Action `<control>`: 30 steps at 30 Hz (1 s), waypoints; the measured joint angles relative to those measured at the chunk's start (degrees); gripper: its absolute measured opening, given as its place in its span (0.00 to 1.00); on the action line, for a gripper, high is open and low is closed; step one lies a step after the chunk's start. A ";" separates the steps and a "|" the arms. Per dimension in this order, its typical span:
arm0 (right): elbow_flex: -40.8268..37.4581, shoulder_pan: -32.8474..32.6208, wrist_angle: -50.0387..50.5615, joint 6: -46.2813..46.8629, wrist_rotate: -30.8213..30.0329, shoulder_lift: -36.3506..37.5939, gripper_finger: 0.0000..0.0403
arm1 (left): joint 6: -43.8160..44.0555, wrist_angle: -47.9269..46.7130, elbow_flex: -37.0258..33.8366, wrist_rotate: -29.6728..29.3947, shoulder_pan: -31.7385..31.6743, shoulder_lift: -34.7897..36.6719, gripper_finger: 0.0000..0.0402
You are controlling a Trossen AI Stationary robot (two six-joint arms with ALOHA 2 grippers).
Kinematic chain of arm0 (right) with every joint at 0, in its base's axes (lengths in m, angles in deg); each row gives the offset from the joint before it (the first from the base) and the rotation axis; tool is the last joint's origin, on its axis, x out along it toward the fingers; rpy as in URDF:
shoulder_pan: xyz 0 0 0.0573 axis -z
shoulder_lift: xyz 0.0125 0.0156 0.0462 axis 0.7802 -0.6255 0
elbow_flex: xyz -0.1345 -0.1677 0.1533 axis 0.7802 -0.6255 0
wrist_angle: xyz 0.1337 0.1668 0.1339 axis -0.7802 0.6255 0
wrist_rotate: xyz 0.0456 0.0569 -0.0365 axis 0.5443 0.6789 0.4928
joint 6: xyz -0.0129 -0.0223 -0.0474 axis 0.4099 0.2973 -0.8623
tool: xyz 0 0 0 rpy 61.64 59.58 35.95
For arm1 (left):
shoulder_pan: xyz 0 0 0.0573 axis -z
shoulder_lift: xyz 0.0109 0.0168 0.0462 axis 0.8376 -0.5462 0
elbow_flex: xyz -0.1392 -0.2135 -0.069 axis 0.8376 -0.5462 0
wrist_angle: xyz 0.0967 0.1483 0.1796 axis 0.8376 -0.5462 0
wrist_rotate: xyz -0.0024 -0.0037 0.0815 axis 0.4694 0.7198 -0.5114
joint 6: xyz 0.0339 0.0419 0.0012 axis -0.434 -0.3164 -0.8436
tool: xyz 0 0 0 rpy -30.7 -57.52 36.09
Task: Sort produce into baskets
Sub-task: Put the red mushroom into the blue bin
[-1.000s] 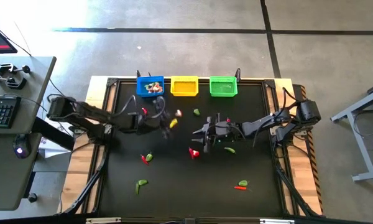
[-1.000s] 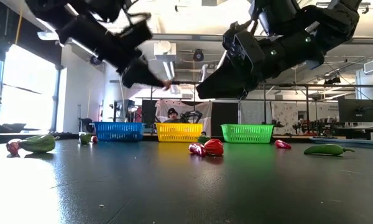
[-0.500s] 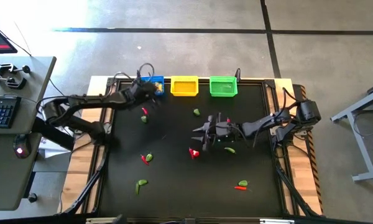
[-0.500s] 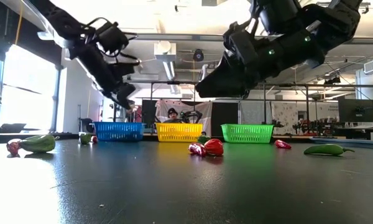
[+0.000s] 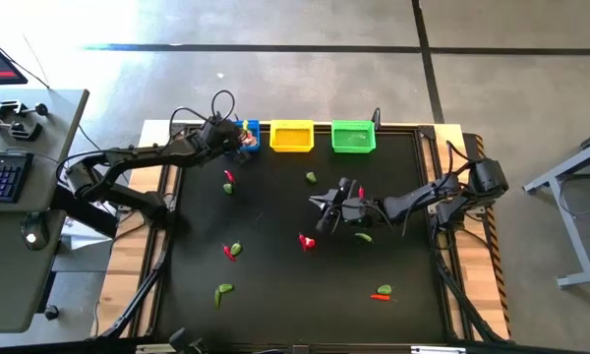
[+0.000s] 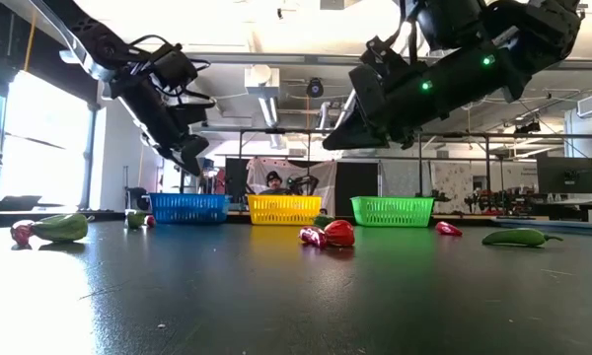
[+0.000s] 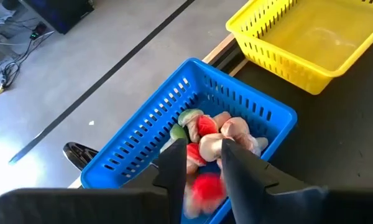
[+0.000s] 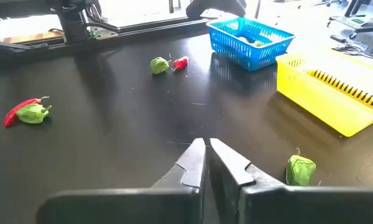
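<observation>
Left gripper point(image 7: 204, 165): it hangs over the near edge of the blue basket point(image 7: 137, 134), fingers parted a little, with a blurred red piece point(image 7: 205, 188) between them. It looks to be dropping, though I can't tell whether the pads are touching it.

Blue basket's load: a heap of red, whitish and green pieces point(image 7: 211, 134) lies straight below and just ahead of the fingertips, so the drop goes nearly plumb down.

Right gripper point(image 8: 206, 151): pressed closed on nothing, hovering above mid-table, well off from the baskets.

What matters for the next pick: a round green piece point(image 8: 300, 169) sits near the right gripper, off to one side of its tips, towards the yellow basket point(image 8: 336, 87). The long green pepper point(image 5: 363, 236) and the red pair point(image 5: 306, 241) lie on either side of that gripper too, the pepper's long axis running across the table. The right arm is far nearer to all three.

Left arm's nearest leftovers: the red and green bits point(image 5: 227, 181) behind its wrist, below the blue basket in the overhead view.

Change: a second ago the left gripper was down over the table's middle; half a second ago it had swung up to the blue basket; now it has shifted a touch left, back off it. The right gripper has edged slightly away from the red pair.
</observation>
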 joint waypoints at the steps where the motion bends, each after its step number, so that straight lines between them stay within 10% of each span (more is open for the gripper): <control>1: 0.00 0.02 0.05 0.04 0.06 0.00 0.04 | -0.04 0.00 0.01 0.13 0.01 0.00 0.23; 7: 0.00 0.03 0.40 -1.47 0.15 0.00 0.01 | -3.96 -1.18 0.02 1.76 0.12 0.26 0.21; 17: -0.02 0.08 1.78 -2.86 3.03 0.00 0.00 | -9.49 -9.24 0.02 20.55 6.47 9.54 0.01; 30: -0.02 0.93 3.40 -4.52 3.02 -0.02 0.00 | -2.12 -26.13 0.02 20.37 41.52 16.76 0.00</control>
